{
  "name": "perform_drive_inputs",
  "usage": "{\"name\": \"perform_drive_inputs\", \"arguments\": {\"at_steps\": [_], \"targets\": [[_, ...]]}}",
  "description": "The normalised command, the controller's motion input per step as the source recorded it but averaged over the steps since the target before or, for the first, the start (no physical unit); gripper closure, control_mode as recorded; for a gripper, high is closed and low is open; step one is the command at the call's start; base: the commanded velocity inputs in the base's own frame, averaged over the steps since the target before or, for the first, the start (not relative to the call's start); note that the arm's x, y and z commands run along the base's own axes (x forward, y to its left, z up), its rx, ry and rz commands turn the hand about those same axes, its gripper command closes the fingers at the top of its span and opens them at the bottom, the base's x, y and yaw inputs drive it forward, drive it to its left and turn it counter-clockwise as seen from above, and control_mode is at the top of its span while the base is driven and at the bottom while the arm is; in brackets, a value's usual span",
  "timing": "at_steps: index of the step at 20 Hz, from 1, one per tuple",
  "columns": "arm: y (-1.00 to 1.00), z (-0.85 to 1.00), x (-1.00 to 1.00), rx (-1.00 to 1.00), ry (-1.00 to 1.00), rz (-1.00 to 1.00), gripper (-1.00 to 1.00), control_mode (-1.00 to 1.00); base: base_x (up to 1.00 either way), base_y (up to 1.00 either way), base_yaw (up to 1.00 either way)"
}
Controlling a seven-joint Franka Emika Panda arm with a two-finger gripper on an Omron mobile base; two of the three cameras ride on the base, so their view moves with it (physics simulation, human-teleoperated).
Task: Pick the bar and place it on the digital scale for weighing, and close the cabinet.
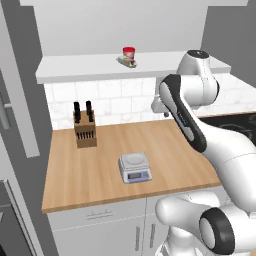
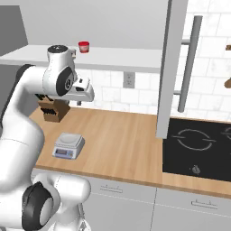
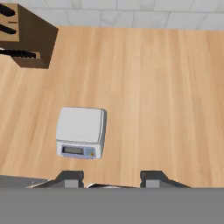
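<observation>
The bar (image 1: 124, 60) lies flat on the floor of the open cabinet (image 1: 90, 69), right beside a red-lidded jar (image 1: 129, 52). One cabinet door (image 2: 169, 67) stands swung out, its long metal handle (image 2: 190, 63) facing right. The digital scale (image 1: 135, 167) sits on the wooden counter near the front edge, with nothing on its platform; it also shows as the scale (image 2: 68, 145) and the scale (image 3: 82, 131). My gripper (image 1: 165, 113) hangs over the counter, pointing down, to the right of and above the scale. Its fingertips (image 3: 70, 178) stand apart with nothing between them.
A brown knife block (image 1: 85, 127) stands at the back left of the counter (image 1: 165, 150). A black cooktop (image 2: 198, 144) lies to the right, under the open door. A white tiled wall runs behind, and white base cabinets (image 1: 100, 225) stand below.
</observation>
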Motion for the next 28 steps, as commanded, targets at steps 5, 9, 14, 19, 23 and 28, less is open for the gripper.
{"name": "perform_drive_inputs", "arguments": {"at_steps": [5,9,14,19,23,28], "targets": [[0.23,0.00,-0.49,0.00,-0.17,0.00,-1.00,-1.00,0.00,0.00,0.00],[0.32,0.20,-0.49,0.13,-0.34,0.09,-1.00,-1.00,0.00,0.00,0.00],[0.16,0.53,-0.17,0.18,-0.11,0.10,-1.00,-1.00,0.00,0.00,0.00],[0.00,0.72,-0.04,0.06,-0.07,0.00,-1.00,-1.00,0.00,0.00,0.00],[0.04,0.75,0.00,-0.01,-0.03,0.00,-1.00,-1.00,0.00,0.00,0.00],[0.01,0.59,0.00,-0.06,-0.21,0.07,-1.00,-1.00,0.00,0.00,0.00]]}}
